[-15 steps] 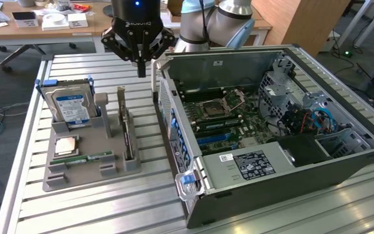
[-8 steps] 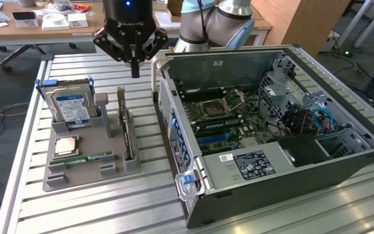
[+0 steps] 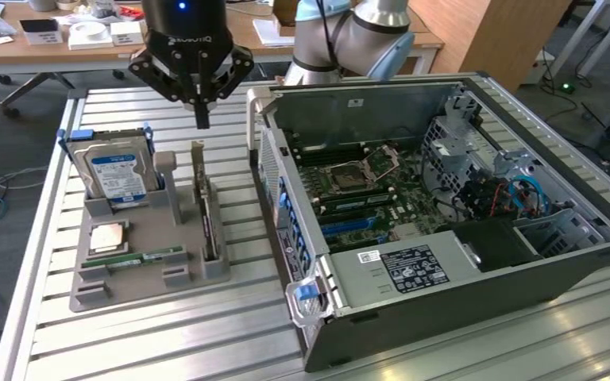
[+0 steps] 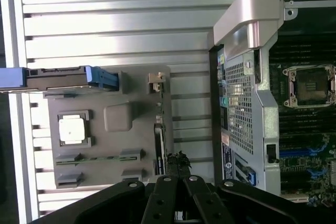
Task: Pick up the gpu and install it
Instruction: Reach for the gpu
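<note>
Hovering gripper (image 3: 201, 119), gpu (image 3: 209, 221) just beneath

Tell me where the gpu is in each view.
Exterior view: the gpu stands on edge in the gray holder, on its side nearest the computer case.
Wrist view: the gpu runs along the holder's edge facing the case.
Shared landmark: the blue-ended hard drive.
</note>
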`<state>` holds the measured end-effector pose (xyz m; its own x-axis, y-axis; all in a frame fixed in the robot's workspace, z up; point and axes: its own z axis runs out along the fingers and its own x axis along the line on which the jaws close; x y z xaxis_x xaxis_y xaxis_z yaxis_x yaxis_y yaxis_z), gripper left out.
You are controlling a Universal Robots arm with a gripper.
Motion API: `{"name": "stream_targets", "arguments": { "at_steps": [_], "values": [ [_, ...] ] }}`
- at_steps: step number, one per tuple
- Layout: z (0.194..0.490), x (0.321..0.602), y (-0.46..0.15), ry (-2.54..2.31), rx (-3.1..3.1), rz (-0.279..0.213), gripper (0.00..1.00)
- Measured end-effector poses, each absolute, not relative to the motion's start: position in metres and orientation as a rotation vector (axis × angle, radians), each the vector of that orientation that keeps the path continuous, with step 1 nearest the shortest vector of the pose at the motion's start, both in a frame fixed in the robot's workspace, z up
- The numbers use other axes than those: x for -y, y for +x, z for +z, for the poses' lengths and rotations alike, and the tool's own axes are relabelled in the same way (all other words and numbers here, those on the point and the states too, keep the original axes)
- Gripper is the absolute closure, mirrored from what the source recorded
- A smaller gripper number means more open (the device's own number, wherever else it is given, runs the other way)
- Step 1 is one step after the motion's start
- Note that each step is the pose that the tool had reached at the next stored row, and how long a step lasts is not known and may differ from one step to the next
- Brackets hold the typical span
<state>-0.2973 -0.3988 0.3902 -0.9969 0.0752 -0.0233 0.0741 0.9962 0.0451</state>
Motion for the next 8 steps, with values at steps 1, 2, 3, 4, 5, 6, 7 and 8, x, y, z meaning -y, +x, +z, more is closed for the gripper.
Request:
{"name": "stream_targets", "arguments": {
  "at_steps": [1,2,3,4,5,6,7,8],
  "values": [
    [0.39,0.399,-0.3,0.117,-3.114,0.069,0.89],
    [0.39,0.399,-0.302,0.117,-3.114,0.069,0.89],
    [0.39,0.399,-0.304,0.117,-3.114,0.069,0.89],
    [0.39,0.399,-0.306,0.117,-3.114,0.069,0.89],
    [0.39,0.399,-0.308,0.117,-3.114,0.069,0.89],
    [0.39,0.399,-0.31,0.117,-3.114,0.069,0.89],
    [0.39,0.399,-0.311,0.117,-3.114,0.069,0.89],
    [0.39,0.399,-0.311,0.117,-3.114,0.069,0.89]
  ]
}}
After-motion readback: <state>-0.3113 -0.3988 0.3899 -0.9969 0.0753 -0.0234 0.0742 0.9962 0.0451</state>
